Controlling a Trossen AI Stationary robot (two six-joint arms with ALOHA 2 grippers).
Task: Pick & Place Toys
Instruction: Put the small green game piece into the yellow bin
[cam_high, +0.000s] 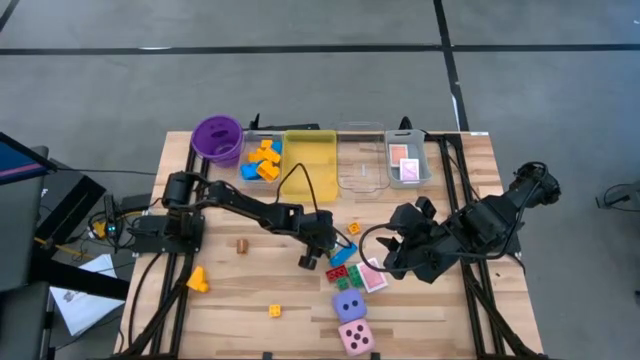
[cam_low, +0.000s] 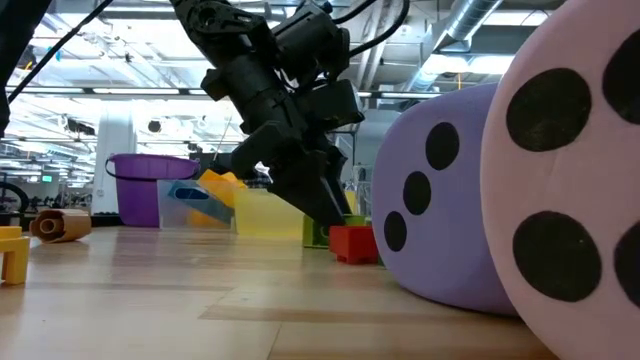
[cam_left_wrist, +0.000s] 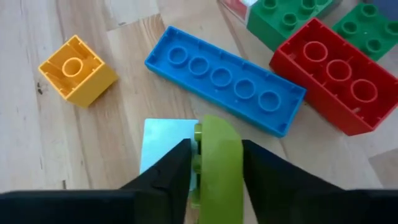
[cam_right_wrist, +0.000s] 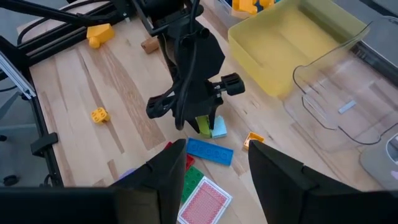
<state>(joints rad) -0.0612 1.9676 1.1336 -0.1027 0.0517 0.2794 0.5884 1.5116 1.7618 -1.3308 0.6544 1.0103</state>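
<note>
My left gripper (cam_high: 322, 250) stands at the table's middle, shut on a lime-green brick (cam_left_wrist: 217, 168). A pale blue flat piece (cam_left_wrist: 165, 143) lies under it. Beside them on the wood lie a long blue brick (cam_left_wrist: 224, 81), a red brick (cam_left_wrist: 336, 74), green bricks (cam_left_wrist: 286, 18) and a small orange brick (cam_left_wrist: 78, 68). My right gripper (cam_right_wrist: 214, 171) is open and empty, hovering to the right above a pink-backed card (cam_right_wrist: 205, 202). The purple die (cam_high: 348, 305) and the pink die (cam_high: 355, 337) rest near the front edge. My left gripper pinches the lime-green brick by two opposite sides (cam_left_wrist: 200, 163) between its two fingers. The fingers come from above, slanting down from the table's left. The brick stands on edge just over the pale blue piece; whether it touches that piece I cannot tell.
Along the far edge stand a purple cup (cam_high: 217, 138), a clear tray with blue and orange bricks (cam_high: 262, 160), a yellow tray (cam_high: 308, 165), a clear tray (cam_high: 360, 168) and a clear tray with cards (cam_high: 407, 165). Yellow bricks (cam_high: 197, 278) (cam_high: 274, 311) and a brown piece (cam_high: 241, 245) lie left.
</note>
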